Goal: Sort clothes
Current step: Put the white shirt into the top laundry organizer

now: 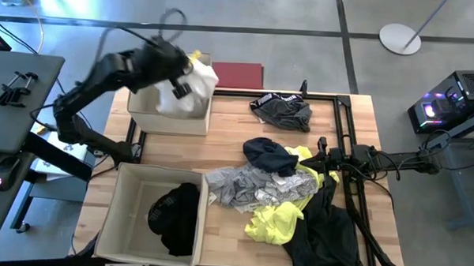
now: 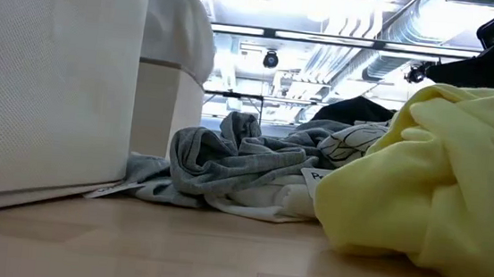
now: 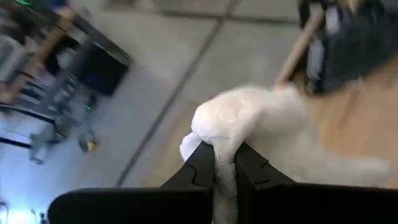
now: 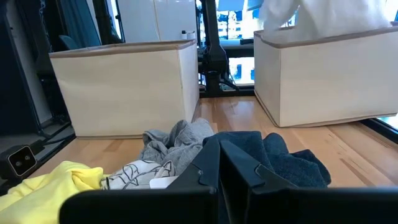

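My left gripper (image 1: pixel 181 85) is shut on a white garment (image 1: pixel 189 96) above the far beige box (image 1: pixel 166 119); the cloth also shows over that box in the low view (image 2: pixel 181 25) and the right wrist view (image 4: pixel 323 18). The near beige box (image 1: pixel 132 200) holds a black garment (image 1: pixel 175 218). On the table lie a dark navy piece (image 1: pixel 268 154), a grey one (image 1: pixel 243 184), a neon yellow one (image 1: pixel 277 221), a black one (image 1: pixel 324 235) and a dark one (image 1: pixel 281 111). My right gripper (image 4: pixel 219 163) is shut on nothing by the pile. My left gripper pinches a bunched fold of the white garment (image 3: pixel 224 149) between its two fingers, several layers together. The fingers (image 3: pixel 202 165) slant downward over the far box. The cloth bulges past the fingers and hangs down, its lower part reaching the box's open top (image 1: pixel 192 108).
A flat dark red rectangle (image 1: pixel 237 74) lies past the table's far edge. A black frame (image 1: pixel 344 129) runs along the table's right side. Bare wood (image 1: pixel 229 125) lies between the far box and the pile. Desks and equipment stand left and right of the table.
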### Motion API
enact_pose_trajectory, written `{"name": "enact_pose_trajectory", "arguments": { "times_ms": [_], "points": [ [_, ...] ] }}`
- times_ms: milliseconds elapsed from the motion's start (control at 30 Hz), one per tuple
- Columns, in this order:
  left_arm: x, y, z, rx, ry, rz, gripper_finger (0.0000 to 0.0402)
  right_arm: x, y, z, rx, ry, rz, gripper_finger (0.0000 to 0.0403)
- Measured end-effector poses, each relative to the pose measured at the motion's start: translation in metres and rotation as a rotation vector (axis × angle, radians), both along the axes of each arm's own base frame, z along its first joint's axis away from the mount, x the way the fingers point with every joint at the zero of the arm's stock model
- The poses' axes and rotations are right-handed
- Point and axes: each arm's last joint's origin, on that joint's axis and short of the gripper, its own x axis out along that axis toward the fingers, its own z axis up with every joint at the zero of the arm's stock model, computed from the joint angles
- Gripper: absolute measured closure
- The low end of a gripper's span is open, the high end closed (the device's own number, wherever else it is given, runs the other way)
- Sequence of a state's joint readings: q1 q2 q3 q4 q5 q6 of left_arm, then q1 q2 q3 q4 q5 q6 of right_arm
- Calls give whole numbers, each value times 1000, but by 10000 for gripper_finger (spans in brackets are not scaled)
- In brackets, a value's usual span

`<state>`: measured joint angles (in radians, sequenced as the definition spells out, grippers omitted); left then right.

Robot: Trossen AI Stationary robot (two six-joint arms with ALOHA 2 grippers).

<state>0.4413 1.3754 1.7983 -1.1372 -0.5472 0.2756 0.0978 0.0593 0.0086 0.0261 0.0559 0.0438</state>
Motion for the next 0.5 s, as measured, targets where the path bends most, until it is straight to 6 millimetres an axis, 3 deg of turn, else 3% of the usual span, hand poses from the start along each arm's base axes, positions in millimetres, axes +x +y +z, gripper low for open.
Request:
{"name": "enact_pose_trajectory", "arguments": {
  "times_ms": [200, 367, 500],
  "points": [
    [1, 34, -72, -122, 155, 147, 398, 0, 0, 0, 0, 0, 0, 402],
    [-19, 57, -127, -202, 322, 307, 398, 0, 0, 0, 0, 0, 0, 402],
    [-37, 71, -158, -198, 392, 467, 398, 0, 0, 0, 0, 0, 0, 402]
  ]
}}
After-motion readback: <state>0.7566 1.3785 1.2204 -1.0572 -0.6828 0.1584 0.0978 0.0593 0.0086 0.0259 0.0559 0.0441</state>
